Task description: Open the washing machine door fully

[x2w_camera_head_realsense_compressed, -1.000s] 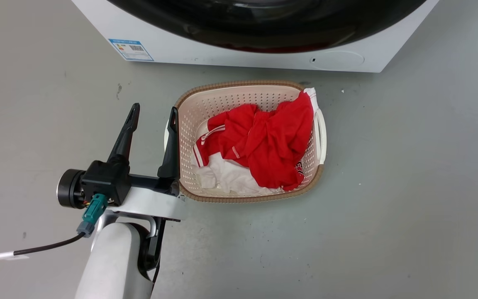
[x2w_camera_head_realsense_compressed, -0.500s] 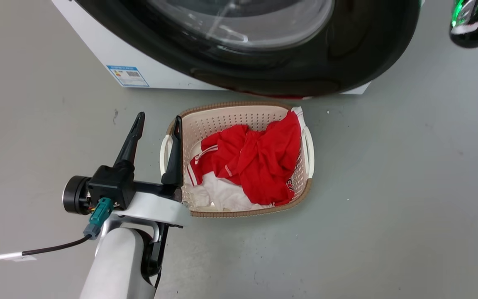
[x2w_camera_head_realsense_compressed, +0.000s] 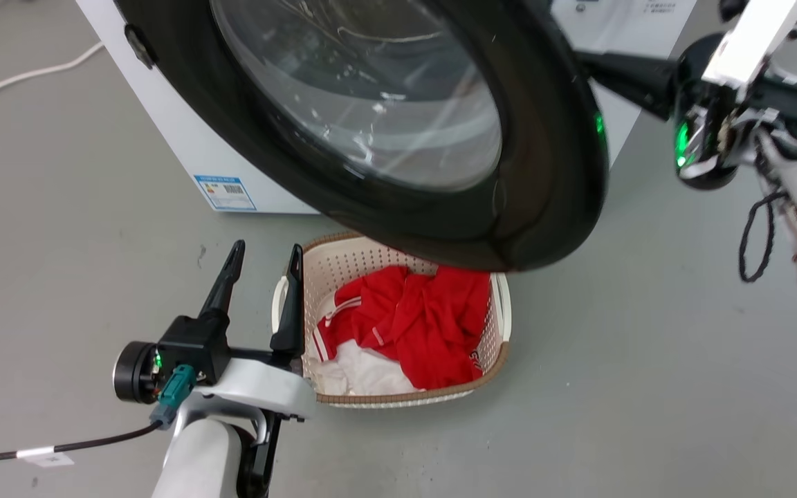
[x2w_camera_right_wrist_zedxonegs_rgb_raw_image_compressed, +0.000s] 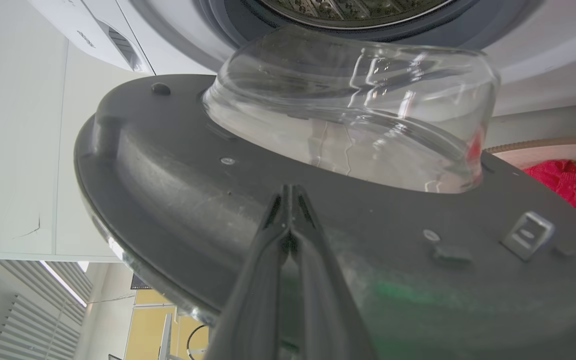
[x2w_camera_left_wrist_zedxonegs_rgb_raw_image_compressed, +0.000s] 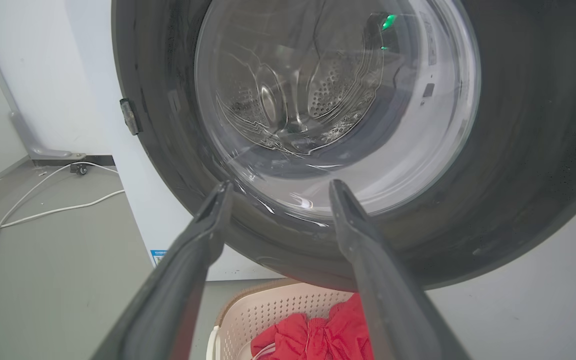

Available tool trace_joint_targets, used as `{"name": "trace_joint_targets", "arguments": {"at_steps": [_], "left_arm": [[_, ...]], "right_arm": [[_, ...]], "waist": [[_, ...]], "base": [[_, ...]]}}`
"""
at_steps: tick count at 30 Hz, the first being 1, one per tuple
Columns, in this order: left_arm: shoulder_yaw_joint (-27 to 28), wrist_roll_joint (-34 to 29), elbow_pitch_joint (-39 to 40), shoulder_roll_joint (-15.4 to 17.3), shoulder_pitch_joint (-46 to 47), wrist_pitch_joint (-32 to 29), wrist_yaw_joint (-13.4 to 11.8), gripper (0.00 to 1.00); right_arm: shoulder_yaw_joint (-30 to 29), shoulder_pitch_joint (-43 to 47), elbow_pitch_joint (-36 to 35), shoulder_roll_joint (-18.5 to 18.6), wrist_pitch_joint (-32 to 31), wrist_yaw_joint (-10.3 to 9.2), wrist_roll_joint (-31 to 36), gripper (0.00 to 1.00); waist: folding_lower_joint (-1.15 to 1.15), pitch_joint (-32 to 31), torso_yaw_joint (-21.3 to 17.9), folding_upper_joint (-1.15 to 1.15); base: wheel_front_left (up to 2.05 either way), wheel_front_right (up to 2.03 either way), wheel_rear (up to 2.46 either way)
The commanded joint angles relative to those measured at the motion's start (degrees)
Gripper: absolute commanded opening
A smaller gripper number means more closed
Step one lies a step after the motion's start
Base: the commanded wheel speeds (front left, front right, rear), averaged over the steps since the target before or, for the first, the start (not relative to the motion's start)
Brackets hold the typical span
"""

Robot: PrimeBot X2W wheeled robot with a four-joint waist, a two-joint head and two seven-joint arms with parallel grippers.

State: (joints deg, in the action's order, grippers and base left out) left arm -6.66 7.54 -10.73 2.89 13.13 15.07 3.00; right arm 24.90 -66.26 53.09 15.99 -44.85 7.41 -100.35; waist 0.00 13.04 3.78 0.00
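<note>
At the lower left of the head view, the left gripper (x2w_camera_head_realsense_compressed: 266, 250) hung with its 2 fingers spread wide and nothing between them. It sat just beside the left rim of the laundry basket (x2w_camera_head_realsense_compressed: 405, 400), placed much as it was 1.0 s before.

The whole head picture had slid downward, so the camera had lifted. More of the white washing machine (x2w_camera_head_realsense_compressed: 184, 138) showed at the upper left, and its blue label (x2w_camera_head_realsense_compressed: 225, 192) sat lower in the frame.

Apart from that shift, the washing machine door (x2w_camera_head_realsense_compressed: 537, 145) had really swung. 1.0 s earlier its black ring lay within the machine's front. Now it stood out from a hinge on the left, filling the upper centre and covering the basket's far rim and part of the red clothes (x2w_camera_head_realsense_compressed: 419, 325).

At the upper right, the right gripper (x2w_camera_right_wrist_zedxonegs_rgb_raw_image_compressed: 290, 200) was pinched together and gripped nothing. In the right wrist view its tips pressed against the door's grey inner face, just below the glass bowl (x2w_camera_right_wrist_zedxonegs_rgb_raw_image_compressed: 353, 115).

By my reading, the latch was already free and the door was partly open but not fully. Pushing further from inside looked like the remaining work, though the closed tips could slip on that smooth face.
</note>
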Motion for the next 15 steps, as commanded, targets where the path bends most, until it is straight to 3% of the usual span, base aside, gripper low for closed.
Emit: {"name": "trace_joint_targets", "arguments": {"at_steps": [1, 15], "left_arm": [[0.01, 0.16, -0.11, -0.03, -0.72, 0.15, -0.25, 1.00], [-0.97, 1.18, -1.36, -0.04, -4.16, 0.15, -1.26, 1.00]], "right_arm": [[0.45, 1.22, -0.53, -0.85, -0.48, 0.14, -0.33, 0.00], [2.68, 11.25, -7.33, -4.27, -2.89, 0.14, -2.39, 0.00]], "waist": [[0.00, -1.24, 0.16, 0.00], [0.00, -6.97, 1.61, 0.00]], "base": [[0.00, 0.00, 0.00], [0.00, 0.00, 0.00]]}}
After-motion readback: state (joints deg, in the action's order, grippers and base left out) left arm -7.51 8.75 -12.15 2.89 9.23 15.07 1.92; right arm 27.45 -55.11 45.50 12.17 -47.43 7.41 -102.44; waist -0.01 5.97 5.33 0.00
